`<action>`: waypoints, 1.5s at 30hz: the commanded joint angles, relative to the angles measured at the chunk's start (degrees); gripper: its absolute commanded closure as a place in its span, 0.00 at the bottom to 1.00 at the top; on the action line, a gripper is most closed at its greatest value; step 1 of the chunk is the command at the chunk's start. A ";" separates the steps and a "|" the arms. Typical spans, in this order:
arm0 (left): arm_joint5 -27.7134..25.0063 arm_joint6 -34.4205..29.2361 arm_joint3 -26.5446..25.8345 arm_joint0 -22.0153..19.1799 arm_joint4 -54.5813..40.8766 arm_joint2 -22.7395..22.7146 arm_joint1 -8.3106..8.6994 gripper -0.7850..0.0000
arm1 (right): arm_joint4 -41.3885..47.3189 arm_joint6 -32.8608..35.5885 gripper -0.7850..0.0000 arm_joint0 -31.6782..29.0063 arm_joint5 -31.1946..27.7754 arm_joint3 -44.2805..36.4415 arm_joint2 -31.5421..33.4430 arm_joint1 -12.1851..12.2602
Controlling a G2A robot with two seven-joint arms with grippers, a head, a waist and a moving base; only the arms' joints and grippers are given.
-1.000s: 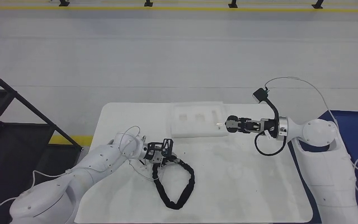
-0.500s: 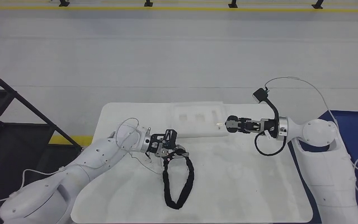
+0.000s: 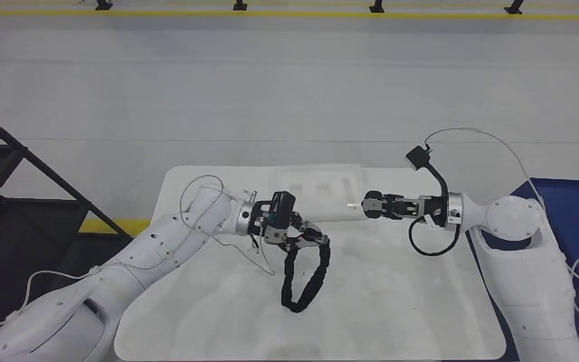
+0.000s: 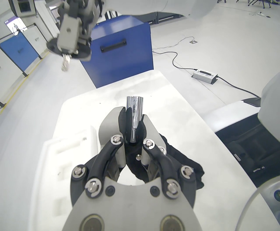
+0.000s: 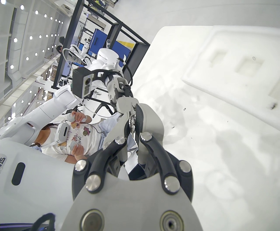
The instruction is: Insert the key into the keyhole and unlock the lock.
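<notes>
Robotics lab hall, blue cabinet [image 4: 122, 54], yellow floor line [image 3: 271, 14], ceiling lights [image 5: 22, 7]

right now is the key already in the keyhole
No, the key in the right gripper is clearly apart from the lock held in the left gripper.

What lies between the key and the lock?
Nothing between them: the top view shows key and lock apart, with only foam tray edge and bare table beneath.

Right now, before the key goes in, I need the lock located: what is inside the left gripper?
The left gripper is shut on the lock: its chrome cylinder sticks out in front, black cable trailing behind. The keyhole end faces away, unseen.
</notes>
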 commanded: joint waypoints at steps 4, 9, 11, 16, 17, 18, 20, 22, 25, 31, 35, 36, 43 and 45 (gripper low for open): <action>0.03 0.70 -1.18 0.19 0.28 -1.13 -0.01 1.00 | -0.55 2.32 1.00 -0.67 1.80 -1.79 0.30 0.62; 0.67 1.20 -0.57 0.39 0.59 -1.40 -0.39 1.00 | -0.27 2.26 1.00 -1.06 2.13 -2.08 0.63 0.84; 0.67 1.20 -0.57 0.39 0.59 -1.40 -0.39 1.00 | -0.27 2.26 1.00 -1.06 2.13 -2.08 0.63 0.84; 0.67 1.20 -0.57 0.39 0.59 -1.40 -0.39 1.00 | -0.27 2.26 1.00 -1.06 2.13 -2.08 0.63 0.84; 0.67 1.20 -0.57 0.39 0.59 -1.40 -0.39 1.00 | -0.27 2.26 1.00 -1.06 2.13 -2.08 0.63 0.84; 0.67 1.20 -0.57 0.39 0.59 -1.40 -0.39 1.00 | -0.27 2.26 1.00 -1.06 2.13 -2.08 0.63 0.84; 0.67 1.20 -0.57 0.39 0.59 -1.40 -0.39 1.00 | -0.27 2.26 1.00 -1.06 2.13 -2.08 0.63 0.84; 0.67 1.20 -0.57 0.39 0.59 -1.40 -0.39 1.00 | -0.27 2.26 1.00 -1.06 2.13 -2.08 0.63 0.84; 0.67 1.20 -0.57 0.39 0.59 -1.40 -0.39 1.00 | -0.27 2.26 1.00 -1.06 2.13 -2.08 0.63 0.84; 2.26 -0.44 -0.29 1.77 -0.54 -1.66 -0.43 1.00 | -1.60 1.19 1.00 -1.59 2.42 -3.23 0.36 0.91; 4.07 -2.22 -0.54 2.53 -2.53 -2.68 -0.84 1.00 | -4.42 1.36 1.00 -3.31 5.78 -9.25 0.87 1.47; 4.52 -2.22 -0.56 2.42 -2.47 -2.78 -1.05 1.00 | -5.42 1.20 1.00 -3.81 6.74 -10.68 1.32 1.65; 7.02 1.51 2.88 -1.14 2.07 -1.14 -3.83 1.00 | -10.51 1.82 1.00 -7.43 12.55 -21.44 3.67 2.75; 7.85 3.36 4.25 -2.35 4.39 -0.01 -4.88 1.00 | -11.90 1.91 1.00 -8.12 13.31 -23.56 4.14 3.01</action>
